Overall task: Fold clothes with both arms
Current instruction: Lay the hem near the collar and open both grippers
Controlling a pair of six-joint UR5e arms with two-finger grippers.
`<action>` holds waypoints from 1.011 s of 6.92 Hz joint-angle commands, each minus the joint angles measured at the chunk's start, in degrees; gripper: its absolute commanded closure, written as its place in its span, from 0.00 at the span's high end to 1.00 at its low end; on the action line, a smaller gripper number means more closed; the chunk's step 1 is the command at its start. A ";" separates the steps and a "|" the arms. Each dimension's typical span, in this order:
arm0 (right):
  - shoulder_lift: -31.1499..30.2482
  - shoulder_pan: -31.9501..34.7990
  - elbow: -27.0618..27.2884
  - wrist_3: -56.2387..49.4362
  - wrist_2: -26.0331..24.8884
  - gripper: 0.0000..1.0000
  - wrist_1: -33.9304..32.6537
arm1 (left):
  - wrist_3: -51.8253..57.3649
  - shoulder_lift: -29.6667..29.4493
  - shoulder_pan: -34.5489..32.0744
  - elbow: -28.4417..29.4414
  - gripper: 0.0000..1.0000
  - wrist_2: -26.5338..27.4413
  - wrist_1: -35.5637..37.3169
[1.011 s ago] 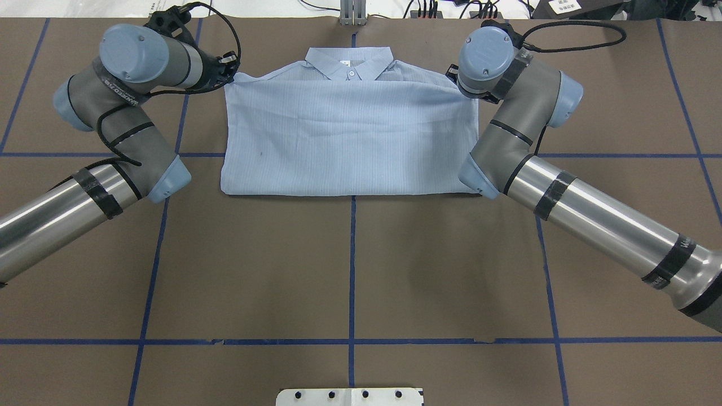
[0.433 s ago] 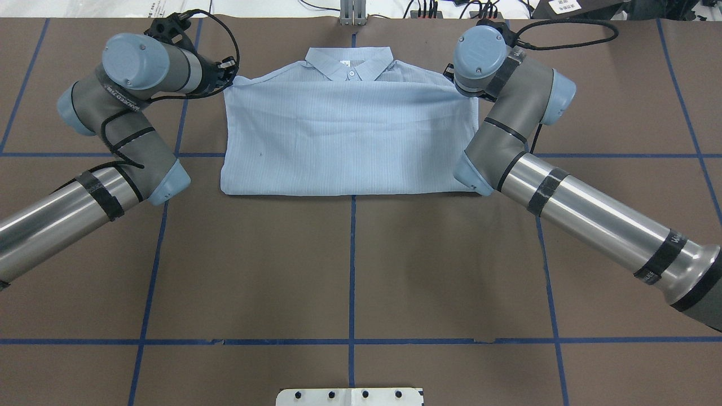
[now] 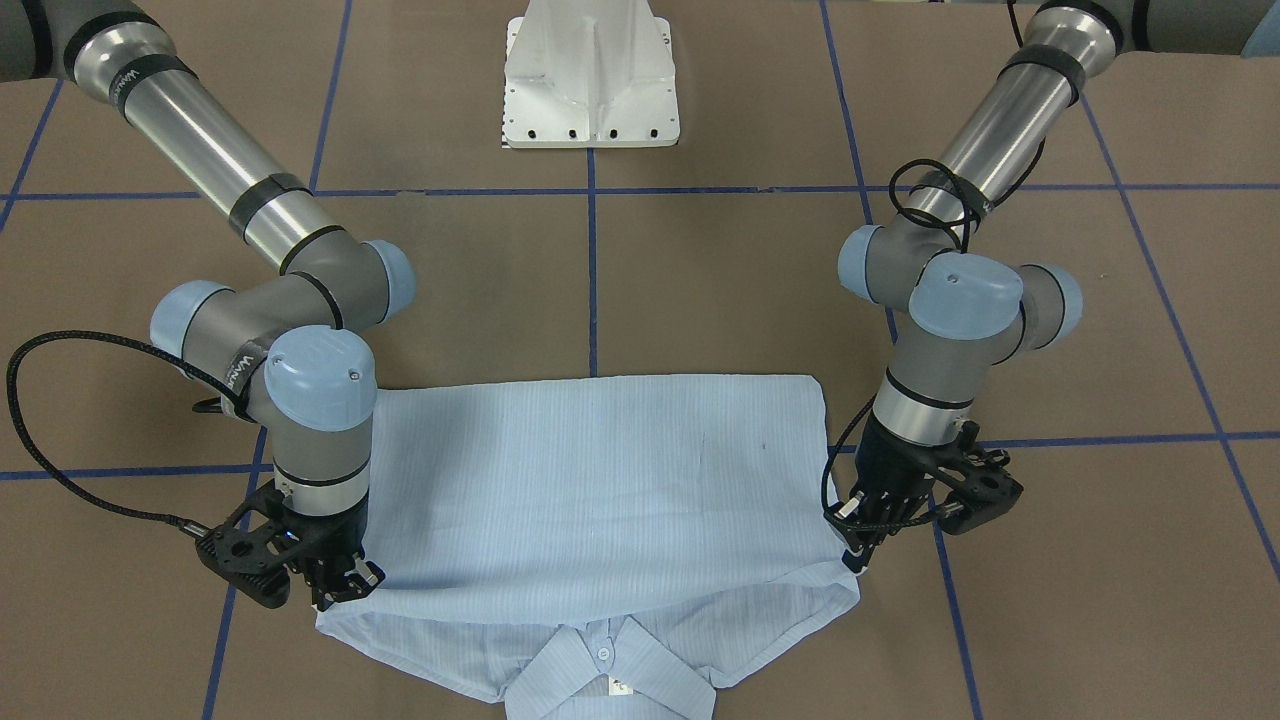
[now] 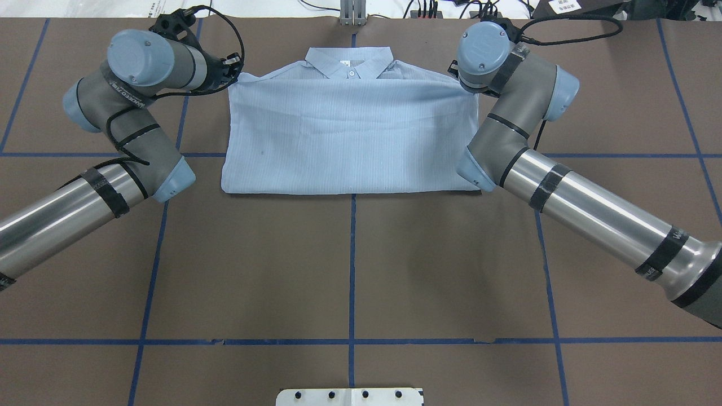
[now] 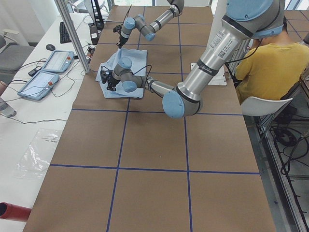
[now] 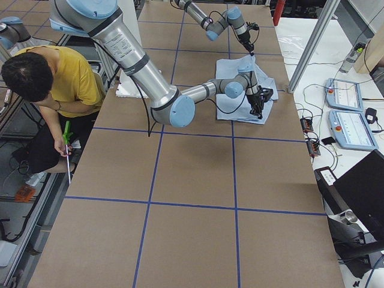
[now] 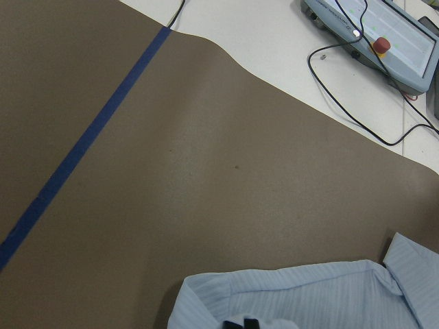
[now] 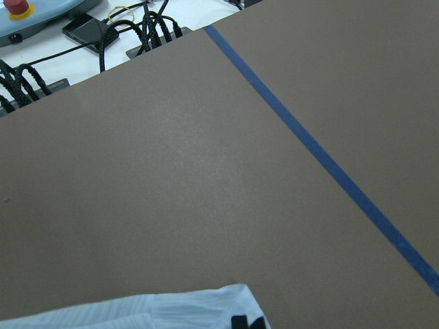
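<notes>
The light blue shirt (image 4: 350,135) lies on the brown table, collar (image 4: 348,61) at the far edge and its lower half folded up over the chest. My left gripper (image 4: 232,70) is shut on the folded hem's left corner by the shoulder; it also shows in the front-facing view (image 3: 858,560). My right gripper (image 3: 345,590) is shut on the hem's other corner; in the overhead view its wrist hides it. The hem is stretched taut between them, just short of the collar. In each wrist view only black fingertips close together over fabric (image 7: 302,301) (image 8: 137,312) show at the bottom edge.
The white pedestal base (image 3: 592,80) stands at the near edge of the table. Blue tape lines (image 4: 352,270) cross the brown cover. Control pendants (image 7: 384,34) and cables (image 8: 103,41) lie beyond the far edge. A person in yellow (image 5: 263,63) sits beside the table.
Both grippers have carried the folded hem a little farther toward the collar. The hem now runs straighter and tauter. The left gripper has shifted slightly inward.
</notes>
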 commanded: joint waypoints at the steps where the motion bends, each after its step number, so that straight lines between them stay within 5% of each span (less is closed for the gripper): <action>1: 0.67 0.08 -0.05 -0.19 0.41 0.11 0.06 | 0.07 -0.43 0.06 0.84 0.05 0.80 -0.03; 2: 1.20 0.08 -0.05 -0.19 0.50 0.99 0.06 | 0.16 0.09 -0.03 1.02 0.10 0.81 -1.42; 4: 0.94 0.26 2.04 0.07 1.20 1.00 0.06 | 4.36 2.29 -0.29 1.37 0.26 0.81 -5.90; 6: -2.11 0.17 7.03 0.17 1.81 1.00 0.41 | 4.20 2.30 -0.38 1.11 0.28 0.81 -6.18; 7: -8.49 -1.13 17.07 0.60 2.69 1.00 0.24 | 4.11 2.21 -0.29 1.02 0.31 0.81 -6.79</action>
